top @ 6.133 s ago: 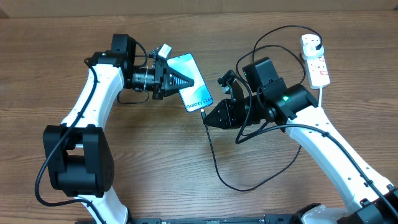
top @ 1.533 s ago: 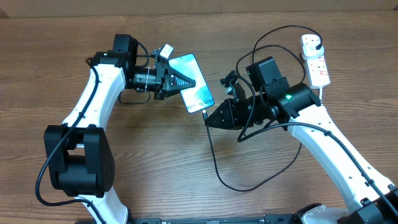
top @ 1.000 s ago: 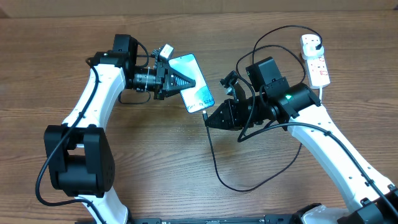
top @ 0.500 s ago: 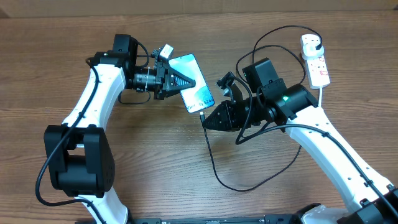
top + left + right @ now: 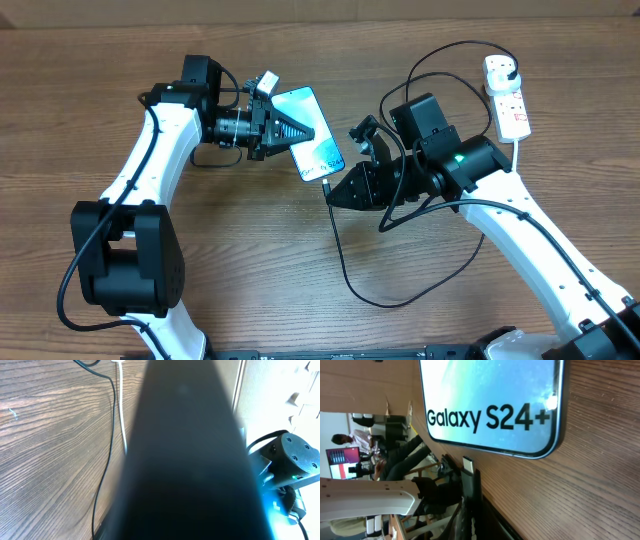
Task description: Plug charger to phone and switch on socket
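The phone (image 5: pixel 312 132) shows its cyan screen left of centre, and my left gripper (image 5: pixel 292 129) is shut on its left side. In the left wrist view the phone (image 5: pixel 185 460) is a dark blur that hides the fingers. In the right wrist view the phone (image 5: pixel 490 400) reads "Galaxy S24+". My right gripper (image 5: pixel 333 191) (image 5: pixel 470 492) is shut on the charger (image 5: pixel 345 265) just behind its connector tip (image 5: pixel 468 464). The tip points at the phone's bottom edge, a small gap short of it. The socket (image 5: pixel 508 100) lies at the far right with a white plug (image 5: pixel 505 70) in it.
The black cable (image 5: pixel 380 300) loops over the table in front of the right arm and arcs back to the socket. A thick white cord (image 5: pixel 515 150) (image 5: pixel 121 410) leaves the socket. The right arm (image 5: pixel 292 460) shows beyond the phone.
My right gripper has barely moved, the connector tip still just short of the phone's bottom edge. The left arm and the phone have not moved.
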You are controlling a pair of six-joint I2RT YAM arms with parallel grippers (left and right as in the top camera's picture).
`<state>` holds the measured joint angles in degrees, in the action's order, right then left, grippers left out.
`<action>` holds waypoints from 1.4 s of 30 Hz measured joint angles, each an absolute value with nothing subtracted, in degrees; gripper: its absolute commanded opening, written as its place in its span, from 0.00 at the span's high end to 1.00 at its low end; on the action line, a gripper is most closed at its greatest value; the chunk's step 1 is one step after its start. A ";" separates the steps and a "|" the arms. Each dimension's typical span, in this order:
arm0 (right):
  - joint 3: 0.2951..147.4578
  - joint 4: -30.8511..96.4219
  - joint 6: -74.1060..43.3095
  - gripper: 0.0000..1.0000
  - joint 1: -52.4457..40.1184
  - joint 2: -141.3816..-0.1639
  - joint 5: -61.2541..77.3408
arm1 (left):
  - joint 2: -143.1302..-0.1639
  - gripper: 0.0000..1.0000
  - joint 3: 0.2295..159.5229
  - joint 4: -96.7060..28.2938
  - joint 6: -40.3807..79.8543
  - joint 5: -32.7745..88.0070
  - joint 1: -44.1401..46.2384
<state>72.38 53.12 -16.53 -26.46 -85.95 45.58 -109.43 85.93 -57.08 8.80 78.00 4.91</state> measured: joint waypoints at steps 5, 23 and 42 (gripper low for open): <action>72.38 53.15 -16.51 0.96 -26.46 -85.95 44.49 | -109.43 0.96 85.93 -57.08 8.80 78.00 4.91; 72.38 52.16 -17.15 0.96 -26.46 -85.95 43.48 | -109.43 0.96 85.93 -57.08 8.80 78.02 4.91; 72.38 52.31 -18.00 0.96 -26.46 -85.95 43.86 | -109.43 0.96 85.93 -57.08 8.80 78.87 4.91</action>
<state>72.38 52.31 -18.00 -26.46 -85.95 43.86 -109.43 85.93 -57.08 8.80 78.87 4.91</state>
